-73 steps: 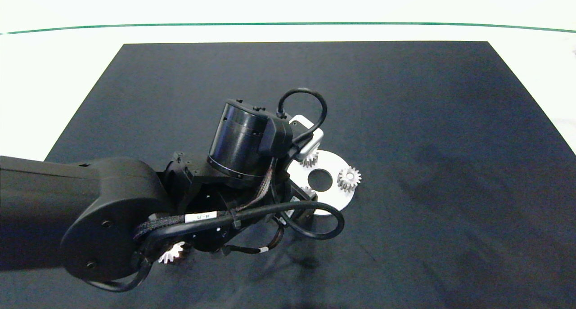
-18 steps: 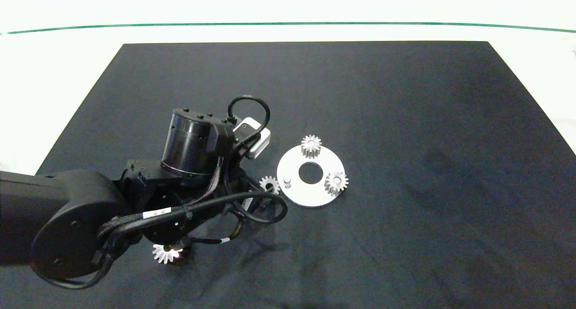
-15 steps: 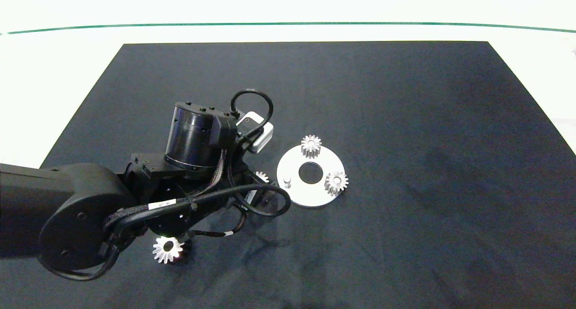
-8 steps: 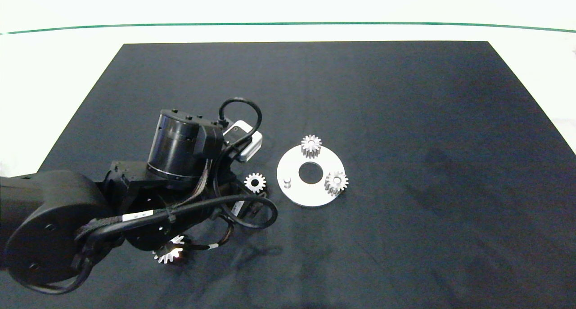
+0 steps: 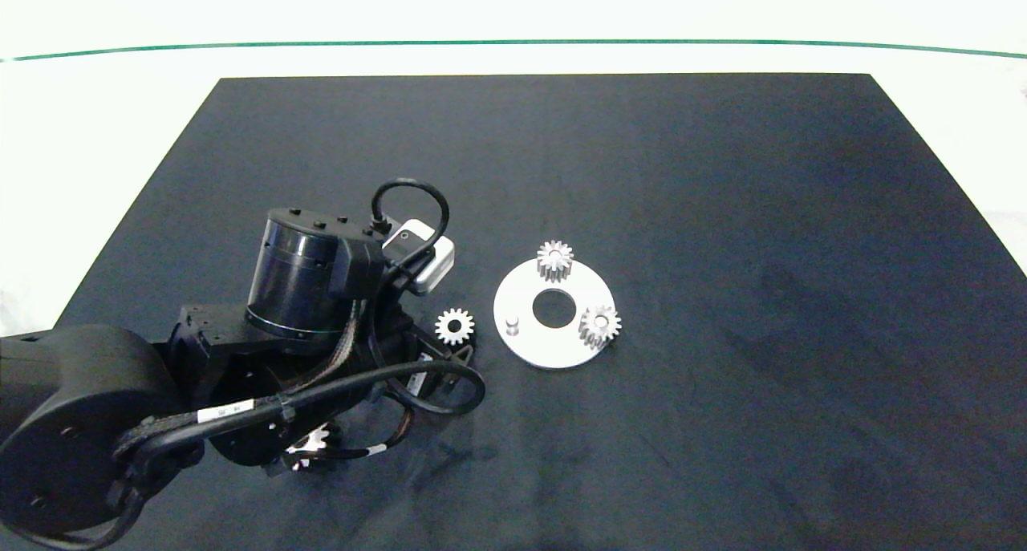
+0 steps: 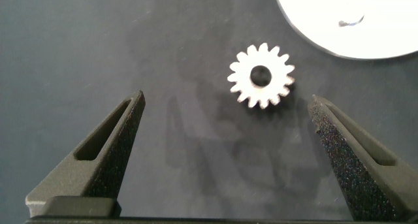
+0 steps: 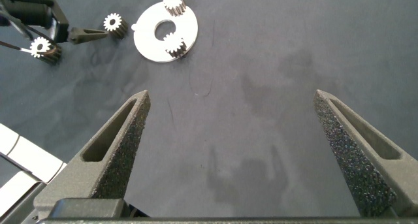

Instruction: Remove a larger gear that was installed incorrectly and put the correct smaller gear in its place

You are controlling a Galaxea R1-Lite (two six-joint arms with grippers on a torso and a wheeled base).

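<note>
My left gripper (image 6: 225, 129): fingers spread wide, empty, over black mat (image 5: 722, 214). Smaller gear (image 6: 261, 75) flat on mat betw. them, just beside white disc (image 5: 525, 350). Larger gear (image 5: 309, 443) under my arm, partly hidden. Right gripper (image 7: 238, 145): spread wide too, well apart.

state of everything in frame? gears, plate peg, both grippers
larger gear: off the plate, flat on the mat, partly under the left arm.
smaller gear: flat on the mat beside the plate, not gripped.
peg: bare.
two mounted gears: seated on the plate.
left gripper: open, over the smaller gear.
right gripper: open, empty, away from the plate.
</note>
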